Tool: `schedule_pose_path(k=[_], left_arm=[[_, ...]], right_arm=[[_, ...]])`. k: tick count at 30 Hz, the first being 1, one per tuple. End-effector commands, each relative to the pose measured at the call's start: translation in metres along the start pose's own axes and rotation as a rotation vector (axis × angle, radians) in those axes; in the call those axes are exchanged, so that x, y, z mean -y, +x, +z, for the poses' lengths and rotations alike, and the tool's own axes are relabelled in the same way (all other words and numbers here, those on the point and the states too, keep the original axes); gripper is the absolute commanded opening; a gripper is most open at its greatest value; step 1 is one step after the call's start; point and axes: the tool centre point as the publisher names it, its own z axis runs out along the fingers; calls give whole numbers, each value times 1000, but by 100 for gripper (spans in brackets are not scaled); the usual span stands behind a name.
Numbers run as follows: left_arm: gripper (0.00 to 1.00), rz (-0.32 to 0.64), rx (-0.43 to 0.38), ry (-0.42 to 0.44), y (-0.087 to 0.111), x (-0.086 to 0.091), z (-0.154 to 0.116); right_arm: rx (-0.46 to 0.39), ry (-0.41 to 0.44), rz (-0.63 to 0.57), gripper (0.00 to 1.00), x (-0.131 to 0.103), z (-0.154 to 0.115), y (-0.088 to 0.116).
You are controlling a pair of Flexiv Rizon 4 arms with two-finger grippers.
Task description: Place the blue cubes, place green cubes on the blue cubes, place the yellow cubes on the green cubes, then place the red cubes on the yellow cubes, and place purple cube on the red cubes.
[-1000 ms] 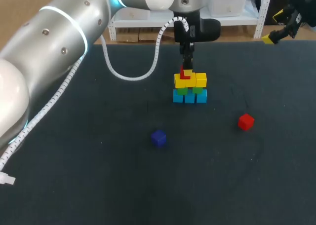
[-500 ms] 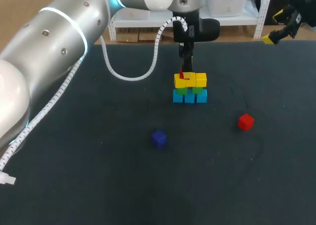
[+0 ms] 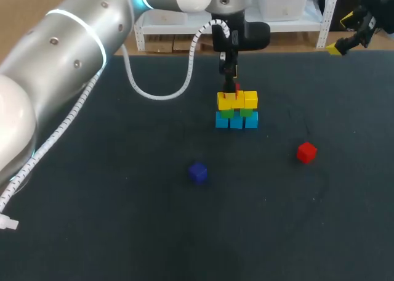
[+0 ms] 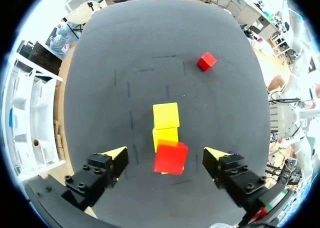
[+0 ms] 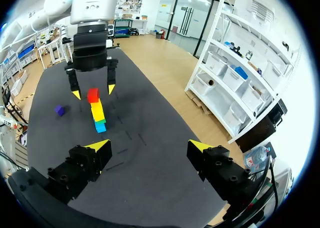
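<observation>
The stack (image 3: 236,110) stands at mid-table: blue cubes (image 3: 236,121) at the bottom, green cubes (image 3: 237,113) on them, yellow cubes (image 3: 237,100) on top. A red cube (image 4: 170,157) sits on the left and middle yellow cubes (image 4: 165,124), slightly askew. My left gripper (image 4: 166,155) hangs open just above the stack, its fingers on either side of that red cube and clear of it. A second red cube (image 3: 306,151) lies loose to the right. The purple cube (image 3: 197,172) lies in front of the stack. My right gripper (image 5: 149,147) is open and empty at the table's far right corner.
The left arm (image 3: 74,59) and its white coiled cable (image 3: 161,96) reach over the table's left half from the near left. Flat dark mat lies around the stack and both loose cubes.
The left gripper's fingers have spread apart and let go of the red cube, which stays on the yellow cubes. The gripper has shifted slightly sideways. The right arm has not moved.
</observation>
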Motion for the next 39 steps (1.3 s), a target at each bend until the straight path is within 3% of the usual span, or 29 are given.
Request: schedule_pose_path(k=[1,4,6,10,23,28,31,39], left_arm=[[74,-3,-6,9,1,-5,-3],[49,-6,-5,8,2,-4,-2],[39,-5,-5,6,1,-3,-3],[46,2,-13,0,-2,2,-6],[43,25,-20,12,-4,5,-6],[26,25,-21,15,-3,5,-5],[7,26,-21,16,-3,5,-5],[9,23,-15,14,-3,5,-6]], right_arm=[[4,-3,-1,100,1,0,1],[4,-3,-1,100,1,0,1],[4,-3,-1,100,1,0,1],[4,-3,-1,100,1,0,1],[4,-3,-1,100,1,0,1],[4,-3,-1,100,1,0,1],[4,-3,-1,100,1,0,1],[4,-3,-1,100,1,0,1]])
